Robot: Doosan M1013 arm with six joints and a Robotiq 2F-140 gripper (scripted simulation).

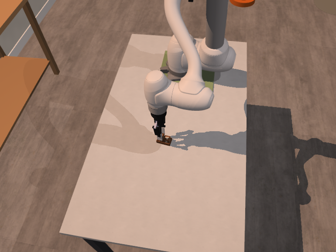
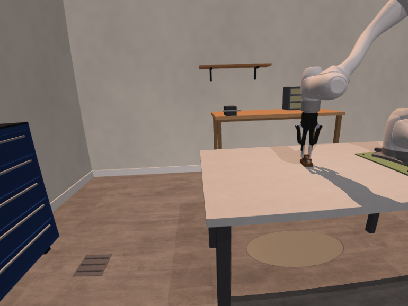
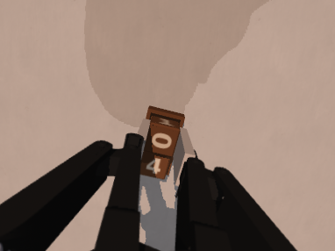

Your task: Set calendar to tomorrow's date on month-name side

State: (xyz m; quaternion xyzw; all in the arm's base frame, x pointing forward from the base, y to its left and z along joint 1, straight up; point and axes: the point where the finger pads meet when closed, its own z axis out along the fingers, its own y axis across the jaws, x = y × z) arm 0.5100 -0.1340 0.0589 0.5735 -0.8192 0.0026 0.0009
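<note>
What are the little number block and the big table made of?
The number cube looks like dark brown wood with pale painted digits, matte. The table top looks like a smooth, pale beige board, perhaps laminate, on dark legs, possibly metal.
</note>
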